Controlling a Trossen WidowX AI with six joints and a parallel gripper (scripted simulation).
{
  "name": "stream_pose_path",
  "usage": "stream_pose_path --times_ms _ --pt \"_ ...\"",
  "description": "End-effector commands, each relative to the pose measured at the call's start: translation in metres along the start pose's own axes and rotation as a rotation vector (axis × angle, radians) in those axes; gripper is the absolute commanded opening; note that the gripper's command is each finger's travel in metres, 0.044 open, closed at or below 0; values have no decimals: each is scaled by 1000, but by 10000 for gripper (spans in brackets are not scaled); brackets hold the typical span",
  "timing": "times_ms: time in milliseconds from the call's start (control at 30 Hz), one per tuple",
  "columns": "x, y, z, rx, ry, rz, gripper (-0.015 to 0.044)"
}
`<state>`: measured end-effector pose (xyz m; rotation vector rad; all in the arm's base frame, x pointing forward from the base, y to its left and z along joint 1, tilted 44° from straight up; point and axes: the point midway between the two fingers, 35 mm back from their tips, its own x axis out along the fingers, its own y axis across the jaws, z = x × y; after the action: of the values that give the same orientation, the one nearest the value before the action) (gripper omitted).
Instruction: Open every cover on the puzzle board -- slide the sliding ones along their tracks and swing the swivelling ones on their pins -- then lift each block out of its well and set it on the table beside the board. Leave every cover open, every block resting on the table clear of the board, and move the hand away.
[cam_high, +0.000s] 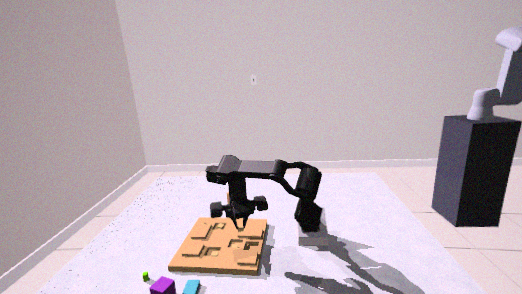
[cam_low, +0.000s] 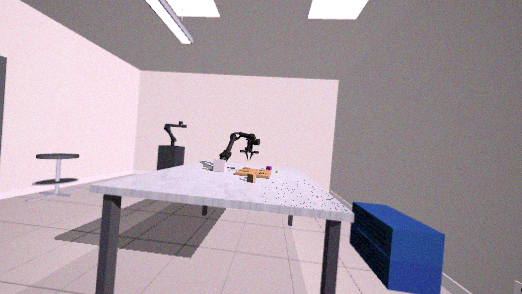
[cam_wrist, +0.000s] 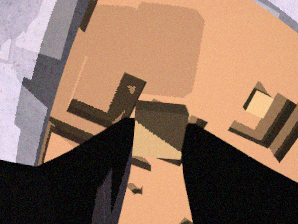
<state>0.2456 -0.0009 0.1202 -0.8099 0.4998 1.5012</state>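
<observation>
The orange-tan puzzle board (cam_high: 186, 265) (cam_low: 265, 176) lies on the table. Raised covers show on it in the top view, among them one cover (cam_high: 201, 230) at the back left and another (cam_high: 192, 250) at the front left, each beside an open well. My gripper (cam_high: 240, 227) (cam_low: 248, 159) (cam_wrist: 158, 131) is shut on a tan block (cam_wrist: 159, 142), above the back right part of the board. A small green block (cam_high: 145, 276) (cam_low: 276, 171), a purple block (cam_high: 163, 285) (cam_low: 269, 168) and a light-blue block (cam_high: 191, 287) rest beside the board. An orange block (cam_low: 251, 178) stands beyond the board's back edge.
The white arm base (cam_low: 220, 165) stands on the table (cam_high: 115, 250) (cam_low: 170, 187) to the right of the board in the top view. My arm spans the space between base and board and hides part of the area behind the board.
</observation>
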Motion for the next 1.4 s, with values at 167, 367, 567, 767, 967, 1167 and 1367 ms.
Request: stream_pose_path --times_ms 167,367,567,767,967,1167,1367 --pt "-2 -22 25 1 3 -4 80" --pt "-3 -34 42 0 3 -6 80" --pt "-3 -45 61 -1 1 -8 80" --pt "-3 -55 81 -3 -5 -10 80" --pt "-3 -62 102 -4 -14 -12 80" --pt "-3 -69 124 -6 -26 -13 80" --pt "-3 -72 141 -7 -37 -12 80"
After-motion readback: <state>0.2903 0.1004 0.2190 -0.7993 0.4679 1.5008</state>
